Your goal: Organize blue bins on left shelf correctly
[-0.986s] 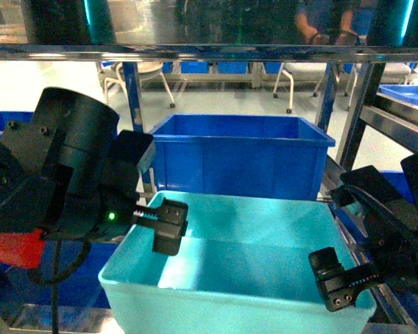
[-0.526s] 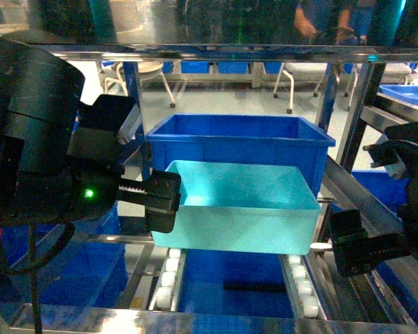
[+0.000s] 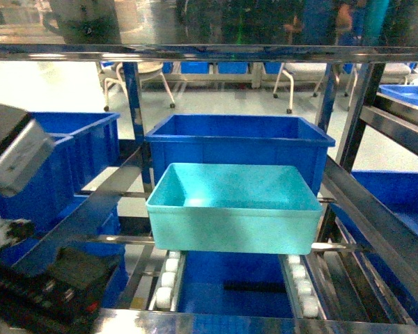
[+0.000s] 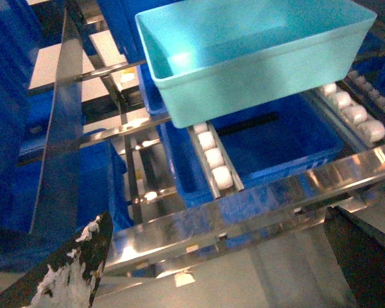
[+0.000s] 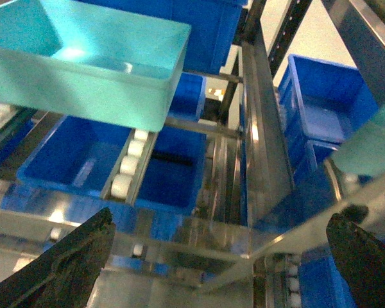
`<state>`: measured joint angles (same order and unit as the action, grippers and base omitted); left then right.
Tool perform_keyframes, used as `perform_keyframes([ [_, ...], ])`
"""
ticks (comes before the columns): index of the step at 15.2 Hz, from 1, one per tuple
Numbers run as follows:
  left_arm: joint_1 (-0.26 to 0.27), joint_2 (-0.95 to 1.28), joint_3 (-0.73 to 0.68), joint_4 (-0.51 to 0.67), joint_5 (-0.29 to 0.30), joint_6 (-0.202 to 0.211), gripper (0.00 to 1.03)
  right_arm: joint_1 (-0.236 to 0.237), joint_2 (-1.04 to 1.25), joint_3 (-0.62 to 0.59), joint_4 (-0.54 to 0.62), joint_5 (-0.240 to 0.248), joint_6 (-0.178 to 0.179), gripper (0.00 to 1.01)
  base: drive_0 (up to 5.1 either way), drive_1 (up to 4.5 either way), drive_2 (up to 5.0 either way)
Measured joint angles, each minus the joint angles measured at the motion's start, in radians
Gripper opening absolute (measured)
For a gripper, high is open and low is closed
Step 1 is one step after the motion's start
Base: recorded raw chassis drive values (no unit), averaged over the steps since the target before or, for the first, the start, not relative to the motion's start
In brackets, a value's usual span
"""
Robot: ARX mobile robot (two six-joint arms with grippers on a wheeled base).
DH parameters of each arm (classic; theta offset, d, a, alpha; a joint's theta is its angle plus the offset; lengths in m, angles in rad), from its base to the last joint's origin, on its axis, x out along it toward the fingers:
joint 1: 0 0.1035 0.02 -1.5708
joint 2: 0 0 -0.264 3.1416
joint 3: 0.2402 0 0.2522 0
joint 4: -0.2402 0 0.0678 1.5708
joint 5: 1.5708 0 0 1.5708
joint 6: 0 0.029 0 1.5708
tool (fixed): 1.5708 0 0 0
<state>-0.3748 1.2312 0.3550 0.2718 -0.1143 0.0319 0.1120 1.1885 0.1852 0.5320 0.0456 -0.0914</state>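
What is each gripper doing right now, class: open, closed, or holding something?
Left gripper: open, holding nothing; the turquoise bin sits free on the rollers.
Right gripper: open, holding nothing.

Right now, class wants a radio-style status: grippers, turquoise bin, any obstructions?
Both grippers open, empty, clear of the turquoise bin. Bin sits on the roller lanes, in front of the dark blue bin. Nothing obstructing it.
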Motion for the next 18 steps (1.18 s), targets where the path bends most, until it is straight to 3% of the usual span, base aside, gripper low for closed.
perform_keyframes([
  [2,0.028,-0.304,-0.041,-0.233,-0.055,-0.007,0.98,-0.095,-0.374,-0.019,-0.36,-0.112,-0.022,0.98,0.0,0.0,0.0],
  [3,0.033,-0.461,-0.035,-0.356,-0.084,-0.033,0.98,-0.129,-0.551,0.021,-0.536,-0.15,-0.027,0.98,0.0,0.0,0.0],
  [5,0.004,-0.62,-0.004,-0.491,-0.155,-0.085,0.98,-0.149,-0.732,0.103,-0.749,-0.17,-0.028,0.98,0.0,0.0,0.0],
  [6,-0.017,-0.643,0.0,-0.496,-0.192,-0.086,0.98,-0.156,-0.795,0.112,-0.828,-0.189,-0.053,0.98,0.0,0.0,0.0],
  [8,-0.02,-0.641,0.002,-0.499,-0.196,-0.087,0.98,-0.171,-0.824,0.118,-0.843,-0.192,-0.081,0.98,0.0,0.0,0.0],
  [9,-0.02,-0.642,0.002,-0.489,-0.2,-0.087,0.98,-0.15,-0.85,0.08,-0.717,-0.148,-0.06,0.94,0.0,0.0,0.0],
  [10,-0.01,-0.692,-0.091,-0.214,-0.237,-0.069,0.87,-0.114,-0.93,-0.006,-0.539,-0.072,-0.005,0.81,0.0,0.0,0.0],
  [11,0.039,-0.761,-0.188,-0.057,-0.221,-0.056,0.74,-0.106,-0.972,-0.052,-0.448,-0.053,0.035,0.68,0.0,0.0,0.0],
  [12,0.085,-0.803,-0.224,0.013,-0.184,-0.05,0.62,-0.109,-0.977,-0.065,-0.438,-0.046,0.056,0.55,0.0,0.0,0.0],
  [13,0.122,-0.829,-0.228,0.011,-0.145,-0.05,0.49,-0.111,-1.036,-0.072,-0.522,-0.047,0.067,0.42,0.0,0.0,0.0],
  [15,0.181,-0.882,-0.264,-0.021,-0.085,-0.05,0.25,-0.112,-1.119,-0.101,-0.541,-0.047,0.074,0.18,0.0,0.0,0.0],
  [16,0.264,-0.961,-0.293,-0.063,0.002,-0.047,0.02,-0.112,-1.133,-0.127,-0.542,-0.047,0.077,0.02,0.0,0.0,0.0],
  [17,0.352,-0.986,-0.305,-0.082,0.094,-0.046,0.02,-0.112,-1.141,-0.131,-0.54,-0.047,0.077,0.02,0.0,0.0,0.0],
  [18,0.384,-1.0,-0.311,-0.091,0.095,-0.047,0.02,-0.112,-1.145,-0.134,-0.539,-0.045,0.077,0.02,0.0,0.0,0.0],
])
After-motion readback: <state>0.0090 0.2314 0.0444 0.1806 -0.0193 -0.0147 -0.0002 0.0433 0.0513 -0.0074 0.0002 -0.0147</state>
